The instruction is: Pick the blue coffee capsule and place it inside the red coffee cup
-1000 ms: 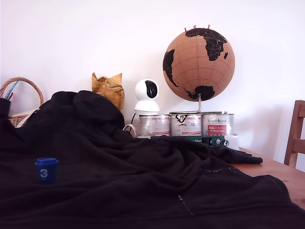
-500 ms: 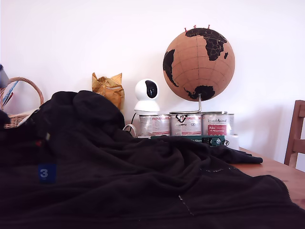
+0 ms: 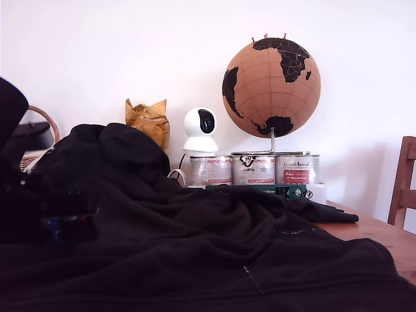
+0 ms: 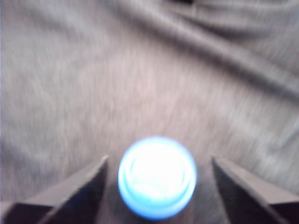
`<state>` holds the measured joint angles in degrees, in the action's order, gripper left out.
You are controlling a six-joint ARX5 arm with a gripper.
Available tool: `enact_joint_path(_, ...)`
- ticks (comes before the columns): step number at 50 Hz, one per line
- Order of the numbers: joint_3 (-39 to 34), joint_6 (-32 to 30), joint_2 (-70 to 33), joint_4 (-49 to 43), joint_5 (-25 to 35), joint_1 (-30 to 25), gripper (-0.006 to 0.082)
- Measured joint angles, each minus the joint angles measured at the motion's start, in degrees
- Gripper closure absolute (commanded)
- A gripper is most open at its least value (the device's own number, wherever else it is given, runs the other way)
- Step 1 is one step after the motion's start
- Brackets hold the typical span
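Observation:
The blue coffee capsule (image 4: 157, 177) stands upright on the black cloth, its round rim seen from straight above in the blurred wrist view. My gripper (image 4: 160, 159) is open around it, one dark finger (image 4: 79, 193) on each side with a gap between finger and capsule. In the exterior view my dark arm and gripper (image 3: 62, 221) come in from the exterior view's left and cover the capsule, so only a sliver of blue (image 3: 53, 224) shows. The red coffee cup is out of view.
A rumpled black cloth (image 3: 214, 247) covers most of the wooden table (image 3: 383, 234). Behind it stand a cork globe (image 3: 271, 88), a white camera (image 3: 200, 130), three tins (image 3: 253, 170), a yellow bag (image 3: 148, 120) and a wicker basket (image 3: 39, 117). A wooden chair (image 3: 404, 188) is at the right edge.
My arm has come in from the exterior view's left and dropped over the capsule. The capsule stood in plain sight a second ago and is now almost hidden behind the gripper.

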<state>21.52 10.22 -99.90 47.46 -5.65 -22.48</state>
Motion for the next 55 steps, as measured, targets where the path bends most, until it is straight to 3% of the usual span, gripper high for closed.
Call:
enact_joint_path(6, 0.0, -1.5, 0.0, 0.0, 0.0, 1.0, 0.0506)
enact_joint_path(11, 0.0, -2.1, 0.0, 0.2, 0.0, 1.6, 0.0582)
enact_joint_path(27, 0.4, -2.9, 0.9, 3.8, 1.1, 1.9, 0.0587)
enact_joint_path(40, 0.5, -6.4, 12.9, 3.4, 1.2, 3.2, 0.0587)
enact_joint_path(55, 1.2, -8.4, 23.5, -9.5, 1.1, 10.4, 0.0587)
